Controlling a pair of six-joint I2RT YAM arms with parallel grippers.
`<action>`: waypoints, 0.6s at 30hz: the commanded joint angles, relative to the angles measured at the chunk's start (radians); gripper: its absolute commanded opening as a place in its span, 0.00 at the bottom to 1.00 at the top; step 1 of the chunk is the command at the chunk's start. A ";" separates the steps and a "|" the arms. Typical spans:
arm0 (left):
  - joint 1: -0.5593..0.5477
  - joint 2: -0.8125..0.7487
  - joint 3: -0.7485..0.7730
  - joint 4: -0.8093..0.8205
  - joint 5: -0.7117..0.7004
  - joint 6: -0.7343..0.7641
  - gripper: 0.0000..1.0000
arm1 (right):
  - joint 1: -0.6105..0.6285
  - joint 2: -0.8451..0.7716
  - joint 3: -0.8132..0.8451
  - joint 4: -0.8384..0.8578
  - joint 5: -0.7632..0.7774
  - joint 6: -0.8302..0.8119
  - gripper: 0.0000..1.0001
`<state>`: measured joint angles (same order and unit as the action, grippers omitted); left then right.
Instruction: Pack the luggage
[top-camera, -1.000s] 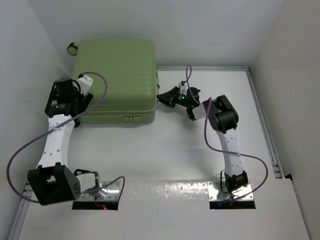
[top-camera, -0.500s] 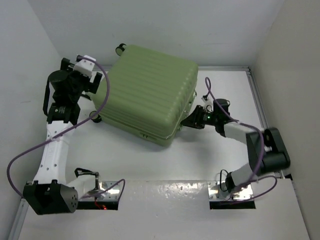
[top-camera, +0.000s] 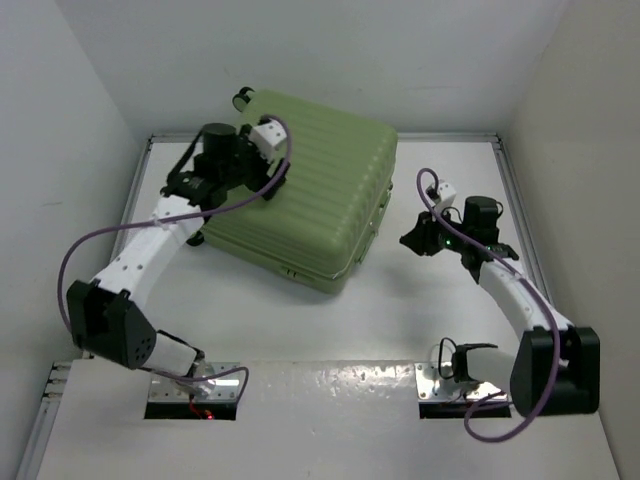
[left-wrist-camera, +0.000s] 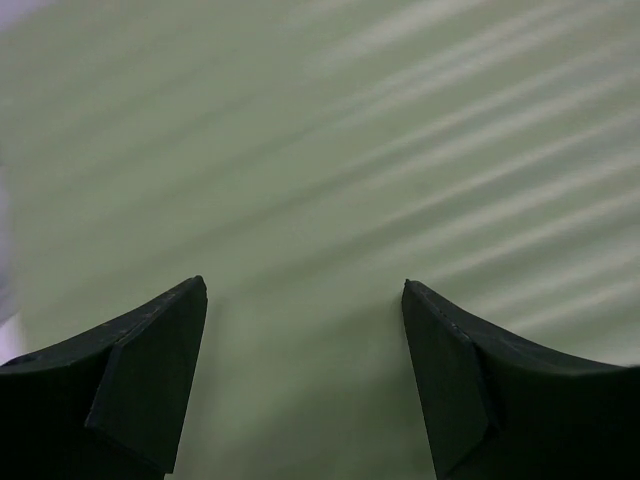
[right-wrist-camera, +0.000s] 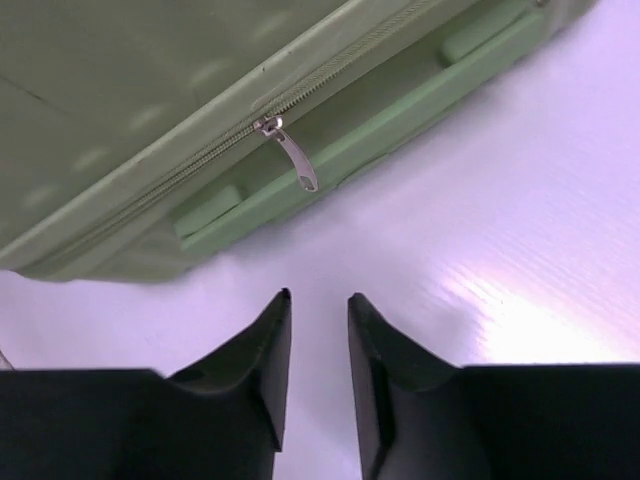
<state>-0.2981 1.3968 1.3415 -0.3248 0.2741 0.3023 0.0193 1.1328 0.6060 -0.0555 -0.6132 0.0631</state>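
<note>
The luggage (top-camera: 320, 205) is a light-green ribbed suitcase, closed, lying flat and turned at an angle on the white table (top-camera: 400, 320). My left gripper (top-camera: 260, 165) is open and empty, hovering just over the ribbed top shell (left-wrist-camera: 330, 150) near its far left corner. My right gripper (top-camera: 408, 240) is to the right of the suitcase, apart from it, with its jaws a narrow gap apart and nothing between them (right-wrist-camera: 318, 295). In the right wrist view the suitcase side (right-wrist-camera: 150, 90) shows a closed zipper with a silver pull (right-wrist-camera: 297, 162) hanging over the green side handle (right-wrist-camera: 400, 110).
A black wheel (top-camera: 243, 98) sticks out at the suitcase's far corner, close to the back wall. White walls stand at the left, back and right. A metal rail (top-camera: 525, 230) runs along the table's right edge.
The suitcase swung round and shifted right a second ago, then stayed put. My left gripper moved from its left side to over its top. My right gripper drew back from the suitcase's right edge.
</note>
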 joint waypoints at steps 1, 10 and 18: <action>-0.050 0.083 0.045 -0.115 -0.015 -0.055 0.80 | -0.015 0.149 0.087 0.029 -0.183 -0.186 0.30; -0.072 0.160 0.035 -0.155 -0.069 -0.101 0.77 | -0.027 0.305 0.138 0.305 -0.359 -0.226 0.38; -0.072 0.160 0.015 -0.165 -0.078 -0.101 0.77 | 0.039 0.396 0.195 0.358 -0.428 -0.302 0.38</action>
<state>-0.3660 1.5131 1.3987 -0.3397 0.2451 0.1959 0.0437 1.5082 0.7414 0.2264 -0.9611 -0.1566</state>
